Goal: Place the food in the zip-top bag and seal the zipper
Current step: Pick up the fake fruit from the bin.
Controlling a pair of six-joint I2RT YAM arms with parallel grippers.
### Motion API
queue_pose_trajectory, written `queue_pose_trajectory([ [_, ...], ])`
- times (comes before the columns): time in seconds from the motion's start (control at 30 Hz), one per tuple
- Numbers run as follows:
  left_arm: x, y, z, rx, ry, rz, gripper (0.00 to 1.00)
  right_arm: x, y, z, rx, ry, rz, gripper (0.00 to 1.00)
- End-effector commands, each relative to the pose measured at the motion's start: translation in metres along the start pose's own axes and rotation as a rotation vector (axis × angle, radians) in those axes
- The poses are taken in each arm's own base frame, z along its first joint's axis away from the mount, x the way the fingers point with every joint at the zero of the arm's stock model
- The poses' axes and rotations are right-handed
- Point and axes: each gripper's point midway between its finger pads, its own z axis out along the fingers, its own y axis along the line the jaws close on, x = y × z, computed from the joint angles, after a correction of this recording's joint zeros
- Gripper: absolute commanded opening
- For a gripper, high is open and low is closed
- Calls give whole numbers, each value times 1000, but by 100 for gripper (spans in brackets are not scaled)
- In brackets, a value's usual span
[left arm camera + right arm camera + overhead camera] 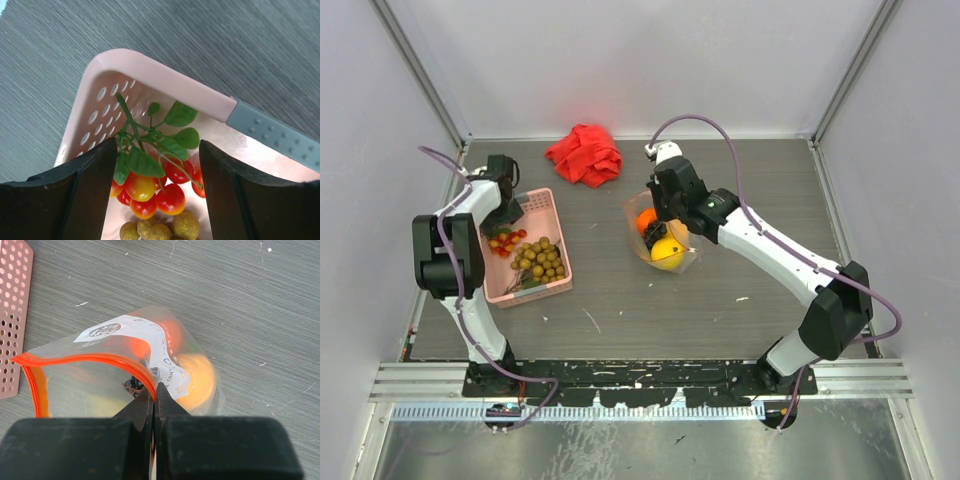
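over basket (150, 75), left arm (470, 205) folded, jaws spread; right jaws pinch bag (110, 340).

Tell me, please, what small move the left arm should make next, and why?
Probably lower the left gripper and close on the red berries: its jaws stand open over them in the basket, and the right gripper holds the zip-top bag open.
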Motion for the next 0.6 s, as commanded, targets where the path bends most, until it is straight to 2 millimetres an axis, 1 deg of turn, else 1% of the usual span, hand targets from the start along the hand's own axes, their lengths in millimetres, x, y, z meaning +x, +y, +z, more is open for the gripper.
queue_pose_trajectory([
  [0.0, -10, -7, 5, 15, -13, -15, 66, -18, 4, 2, -4, -59, 0, 0],
  [0.17, -3, -11, 11, 28, 14, 0, 58, -18, 5, 2, -8, -57, 1, 0],
  [0.33, 4, -16, 14, 48, 44, 8, 46, -19, 4, 1, -7, -62, 3, 0],
  [0.47, 7, -17, 10, 65, 56, 13, 34, -20, 4, -1, -6, -66, 5, 0],
  [0.57, 4, -17, 3, 87, 47, 5, 26, -20, 4, -2, -7, -67, 6, 0],
])
